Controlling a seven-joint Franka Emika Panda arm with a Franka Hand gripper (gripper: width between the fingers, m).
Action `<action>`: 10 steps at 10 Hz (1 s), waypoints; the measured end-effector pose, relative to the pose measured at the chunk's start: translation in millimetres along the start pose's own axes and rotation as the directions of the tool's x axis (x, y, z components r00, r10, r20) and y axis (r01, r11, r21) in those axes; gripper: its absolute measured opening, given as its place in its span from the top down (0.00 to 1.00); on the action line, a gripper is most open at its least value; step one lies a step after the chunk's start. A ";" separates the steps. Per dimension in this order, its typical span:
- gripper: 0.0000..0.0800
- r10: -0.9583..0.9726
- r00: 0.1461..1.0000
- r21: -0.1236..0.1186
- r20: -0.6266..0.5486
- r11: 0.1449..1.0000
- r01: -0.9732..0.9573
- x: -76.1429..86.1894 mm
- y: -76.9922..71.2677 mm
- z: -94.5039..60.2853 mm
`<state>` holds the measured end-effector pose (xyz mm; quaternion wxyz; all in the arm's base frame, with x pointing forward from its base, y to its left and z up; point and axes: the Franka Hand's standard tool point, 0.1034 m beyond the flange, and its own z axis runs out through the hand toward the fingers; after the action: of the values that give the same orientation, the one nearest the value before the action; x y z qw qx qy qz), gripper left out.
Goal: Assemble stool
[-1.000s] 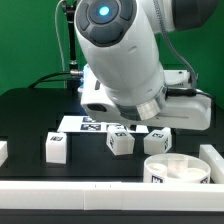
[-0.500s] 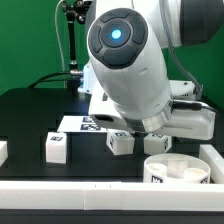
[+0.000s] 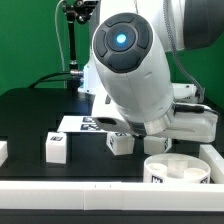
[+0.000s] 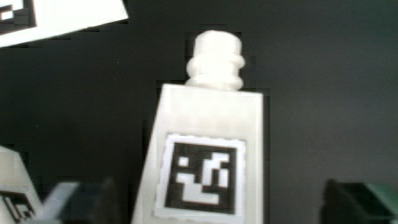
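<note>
From the wrist view I see the gripper (image 4: 217, 198) open. Its dark fingers (image 4: 75, 202) stand either side of a tagged stool leg (image 4: 210, 140), with a gap on both sides. In the exterior view the seat (image 3: 178, 170) sits lower right.

Your arm (image 3: 128, 70) bends forward and low. Its bulky white wrist joint, with the blue light, is turned toward the exterior view and hides most of the gripper (image 4: 217, 200). From the wrist view, your two dark fingers (image 4: 366, 198) point downward and stand apart, jaws parted, gripping nothing.
</note>
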<state>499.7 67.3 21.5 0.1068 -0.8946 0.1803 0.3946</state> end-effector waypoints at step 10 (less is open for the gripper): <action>0.58 -0.151 0.989 -0.006 -0.002 0.989 0.151 -33.2 -14.4 -55.4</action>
<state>521.9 69.9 83.9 0.1337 -0.9064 0.1110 0.3849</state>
